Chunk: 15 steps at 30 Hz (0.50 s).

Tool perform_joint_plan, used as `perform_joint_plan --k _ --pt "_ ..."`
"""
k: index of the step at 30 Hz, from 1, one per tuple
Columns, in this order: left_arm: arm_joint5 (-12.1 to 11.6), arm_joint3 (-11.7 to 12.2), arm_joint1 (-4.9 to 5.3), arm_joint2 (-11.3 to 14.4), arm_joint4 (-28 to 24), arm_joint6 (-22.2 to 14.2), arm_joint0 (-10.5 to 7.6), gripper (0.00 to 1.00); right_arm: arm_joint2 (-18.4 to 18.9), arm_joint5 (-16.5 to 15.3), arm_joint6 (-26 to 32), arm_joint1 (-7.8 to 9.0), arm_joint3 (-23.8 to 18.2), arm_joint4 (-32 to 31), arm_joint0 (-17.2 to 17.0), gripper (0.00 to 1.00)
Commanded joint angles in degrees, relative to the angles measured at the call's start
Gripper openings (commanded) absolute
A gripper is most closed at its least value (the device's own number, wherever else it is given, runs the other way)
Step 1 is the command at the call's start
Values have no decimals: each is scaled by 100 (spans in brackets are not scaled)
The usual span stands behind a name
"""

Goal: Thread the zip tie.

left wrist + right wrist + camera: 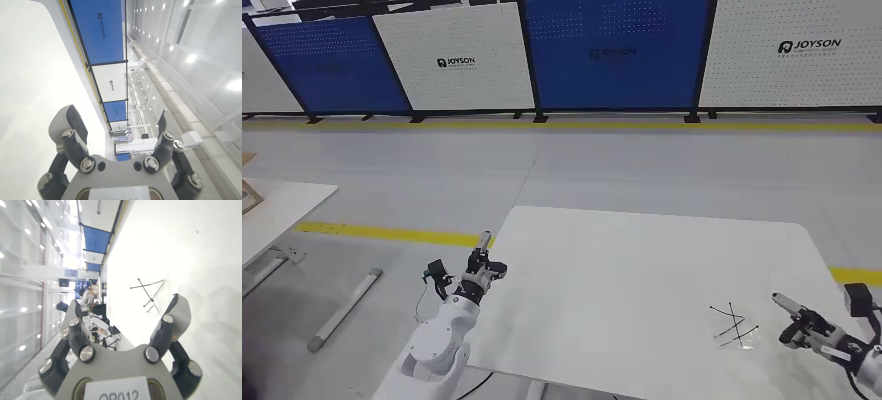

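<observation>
Right gripper [125, 303] is wide open and empty, near black zip ties [143, 286] crossed on the white table [642, 290]. Left gripper [120, 118] is wide open and empty too.

Black zip ties [142, 285], white table [642, 270]
</observation>
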Motion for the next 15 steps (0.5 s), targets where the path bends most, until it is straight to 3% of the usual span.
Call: perform_joint_plan --k 1,13,15 --pt "0 0 0 0 0 0 0 100 11 -2 -13 -2 -7 34 -13 100" --pt "0 0 0 0 0 0 0 100 11 -2 -13 -2 -7 34 -13 100" --pt "0 0 0 0 0 0 0 100 -21 -325 252 32 -83 -142 17 100"
